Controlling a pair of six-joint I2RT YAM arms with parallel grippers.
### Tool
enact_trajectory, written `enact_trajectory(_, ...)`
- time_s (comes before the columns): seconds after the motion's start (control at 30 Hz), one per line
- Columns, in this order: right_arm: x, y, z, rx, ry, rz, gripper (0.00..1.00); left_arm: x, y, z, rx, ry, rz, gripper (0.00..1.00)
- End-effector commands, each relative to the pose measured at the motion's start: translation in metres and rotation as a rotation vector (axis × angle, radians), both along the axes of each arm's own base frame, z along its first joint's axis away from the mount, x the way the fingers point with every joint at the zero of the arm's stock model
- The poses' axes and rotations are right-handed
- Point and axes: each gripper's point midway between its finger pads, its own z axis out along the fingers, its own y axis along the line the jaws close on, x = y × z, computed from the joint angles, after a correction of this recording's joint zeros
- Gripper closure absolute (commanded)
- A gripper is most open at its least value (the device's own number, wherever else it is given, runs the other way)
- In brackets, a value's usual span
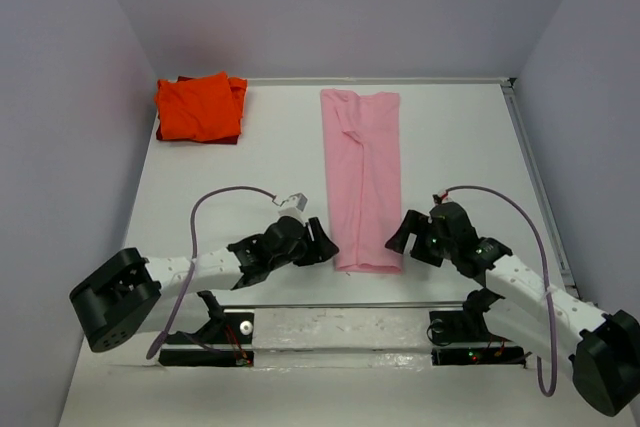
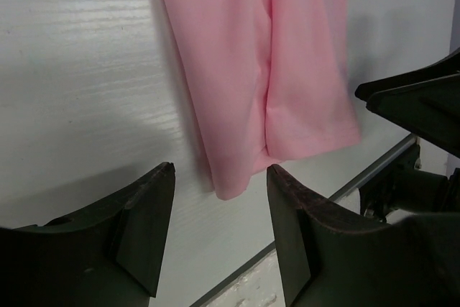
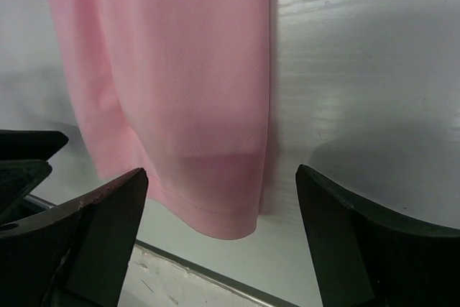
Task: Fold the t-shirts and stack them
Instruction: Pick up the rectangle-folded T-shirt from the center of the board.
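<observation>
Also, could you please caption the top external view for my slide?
Open left gripper and open right gripper flank the near end of the lengthwise-folded pink t-shirt; folded orange-red t-shirt lies far left.

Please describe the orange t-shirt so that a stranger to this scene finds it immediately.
Start at the white table and go to its far left corner. There lies the orange-red t-shirt, gathered into a compact, roughly square bundle. Another cloth, the pink t-shirt, is a long narrow strip in the table's middle.
</observation>
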Motion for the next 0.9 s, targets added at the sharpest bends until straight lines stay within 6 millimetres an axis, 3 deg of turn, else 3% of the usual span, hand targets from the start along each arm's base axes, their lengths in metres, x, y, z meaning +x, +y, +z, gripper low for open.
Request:
enact_trajectory(0.0, -0.010, 0.002, -0.011, -0.003, 0.045, -0.024, 0.11, -0.006, -0.012, -0.013, -0.024, 0.023, -0.020, 0.37)
enact_trajectory(0.2, -0.018, 0.006, -0.028, -0.034, 0.096, -0.009, 0.13, -0.013, -0.029, -0.031, 0.005, 0.052, -0.063, 0.37)
enact_trajectory(0.43, -0.027, 0.017, -0.033, -0.015, 0.112, 0.033, 0.25, -0.015, -0.038, -0.040, 0.011, 0.066, -0.075, 0.37)
enact_trajectory(0.7, -0.032, 0.019, -0.036, -0.014, 0.121, 0.060, 0.55, -0.020, -0.032, -0.036, 0.000, 0.059, -0.071, 0.40)
enact_trajectory(0.73, -0.033, 0.019, -0.035, -0.014, 0.123, 0.063, 0.65, -0.020, -0.031, -0.034, -0.004, 0.059, -0.068, 0.40)
enact_trajectory(0.87, -0.031, 0.019, -0.033, -0.019, 0.117, 0.067, 0.90, -0.021, -0.024, -0.030, 0.002, 0.046, -0.053, 0.46)
